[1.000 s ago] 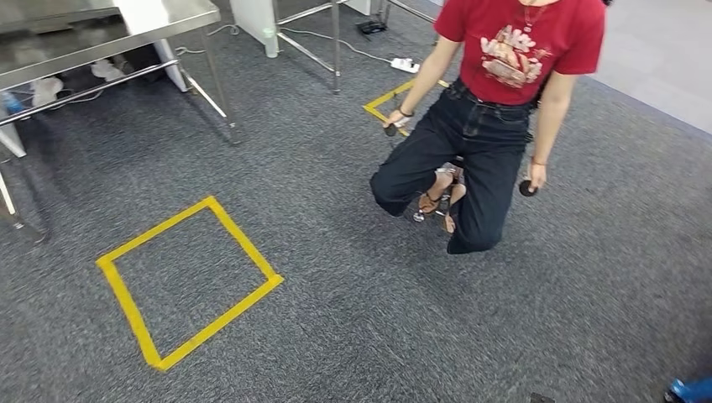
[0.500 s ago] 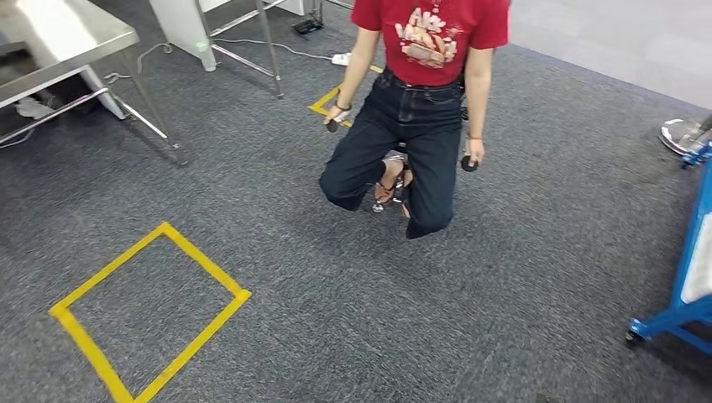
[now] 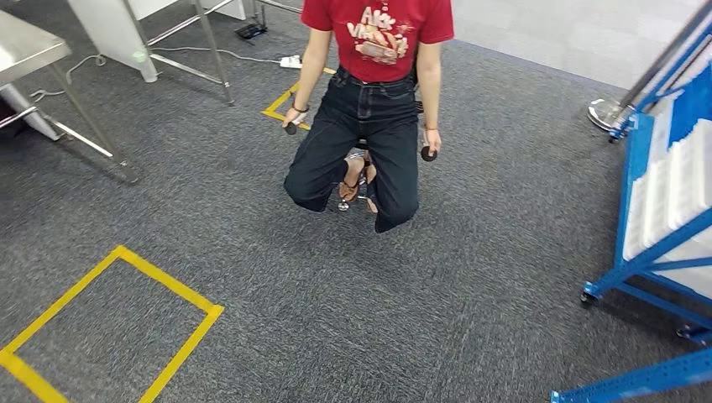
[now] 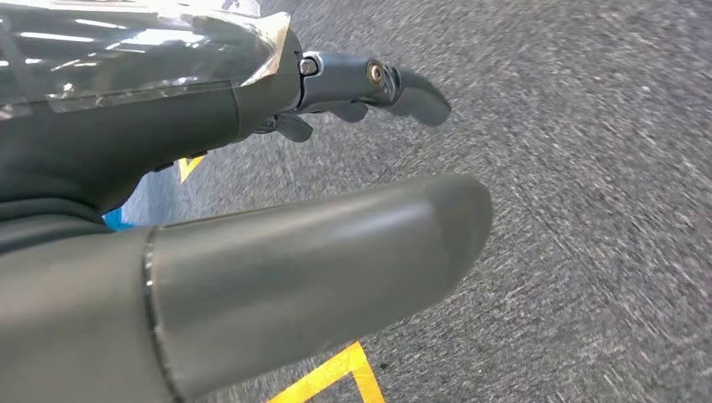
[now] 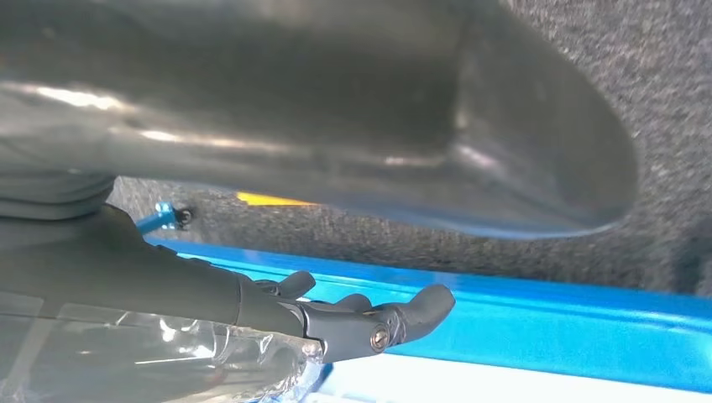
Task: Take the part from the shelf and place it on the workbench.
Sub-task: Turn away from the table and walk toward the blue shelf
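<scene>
The camera has turned right: a blue shelf [image 3: 663,201], cut off, enters over grey carpet [image 3: 470,294]. Left hand [image 4: 369,84] and right hand [image 5: 369,323] hang empty, fingers loosely apart.

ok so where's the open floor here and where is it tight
Open carpet lies between the yellow tape square and the blue shelf frame, in front of the seated person. More bare carpet runs between the person and the shelf. It is tight behind the person, near the steel table legs and the cable with the power strip.
</scene>
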